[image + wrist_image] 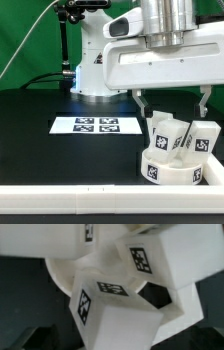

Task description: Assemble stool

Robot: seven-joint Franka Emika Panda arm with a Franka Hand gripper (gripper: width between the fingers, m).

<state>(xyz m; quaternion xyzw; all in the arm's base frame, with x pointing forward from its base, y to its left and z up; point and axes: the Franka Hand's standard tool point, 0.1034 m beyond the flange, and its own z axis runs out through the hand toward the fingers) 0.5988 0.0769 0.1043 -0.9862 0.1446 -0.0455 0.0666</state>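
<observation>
The round seat disc (pixel 172 170) lay on the black table (pixel 40 150) at the exterior view's right, near the white rail (pixel 70 203), with the three tagged legs (pixel 182 137) bunched on top. The gripper (pixel 172 103) hung above them, fingers apart and empty. The marker board (pixel 95 126) lay well apart

Tagged white legs (pixel 120 317) crowd close on the seat disc (pixel 65 272); blurry, maybe touching.
</observation>
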